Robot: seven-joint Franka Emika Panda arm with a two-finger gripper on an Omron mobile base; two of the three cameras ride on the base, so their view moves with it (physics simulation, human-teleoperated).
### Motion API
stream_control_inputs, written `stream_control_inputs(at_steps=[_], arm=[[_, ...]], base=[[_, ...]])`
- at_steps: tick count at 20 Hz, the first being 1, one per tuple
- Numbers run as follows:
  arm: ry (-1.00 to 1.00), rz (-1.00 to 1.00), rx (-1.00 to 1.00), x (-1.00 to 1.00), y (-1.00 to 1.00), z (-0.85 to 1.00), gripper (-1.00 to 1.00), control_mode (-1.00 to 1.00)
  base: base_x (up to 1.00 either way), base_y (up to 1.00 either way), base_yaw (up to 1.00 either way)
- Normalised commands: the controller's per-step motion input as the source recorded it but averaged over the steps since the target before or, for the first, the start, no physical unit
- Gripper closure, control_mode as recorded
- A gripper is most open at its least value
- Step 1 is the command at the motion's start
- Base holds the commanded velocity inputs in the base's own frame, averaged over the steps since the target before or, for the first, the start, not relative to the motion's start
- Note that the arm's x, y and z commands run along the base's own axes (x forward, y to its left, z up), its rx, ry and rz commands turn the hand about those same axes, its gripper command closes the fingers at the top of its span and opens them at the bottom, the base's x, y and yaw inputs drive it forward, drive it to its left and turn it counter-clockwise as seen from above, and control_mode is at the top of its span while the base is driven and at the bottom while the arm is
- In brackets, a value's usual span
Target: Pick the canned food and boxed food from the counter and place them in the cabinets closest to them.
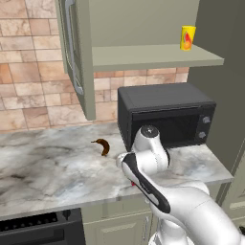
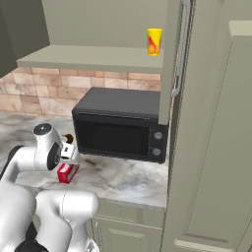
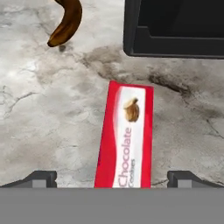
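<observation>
can (image 1: 187, 38): already up on the cabinet shelf (image 1: 143, 56)
box (image 3: 127, 138): still on the bench (image 3: 39, 109)
gripper (image 3: 111, 178): wide open over it, nothing grabbed yet

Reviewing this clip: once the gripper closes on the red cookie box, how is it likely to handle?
The boxed food has flat faces and straight edges, so it probably won't roll. It looks like thin printed card, so it is likely light and may dent if squeezed hard. The open gripper straddles its narrow width, which should suit a firm pinch.

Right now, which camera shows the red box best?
The hand view: the boxed food lies close below, its label readable. The right base view shows most of the box, below the gripper. In the left base view the arm covers it.
</observation>
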Motion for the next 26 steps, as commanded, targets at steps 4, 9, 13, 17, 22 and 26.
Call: stream_control_inputs(at_steps=[4, 9, 13, 17, 22, 26], arm=[[-0.04, 0.00, 0.00, 0.06, 0.00, -0.32, -1.00, -1.00], [-0.01, 0.00, 0.00, 0.00, 0.00, -0.09, -1.00, -1.00], [-0.06, 0.00, 0.03, 0.00, -0.35, 0.00, -1.00, -1.00], [-0.05, 0.00, 0.01, 0.00, -0.26, 0.00, -1.00, -1.00], [0.00, 0.00, 0.01, 0.00, 0.00, -0.03, -1.00, -1.00], [0.00, 0.00, 0.00, 0.00, 0.00, -0.26, -1.00, -1.00]], base=[[0.00, 0.00, 0.00], [0.00, 0.00, 0.00], [0.00, 0.00, 0.00], [0.00, 0.00, 0.00], [0.00, 0.00, 0.00], [0.00, 0.00, 0.00]])
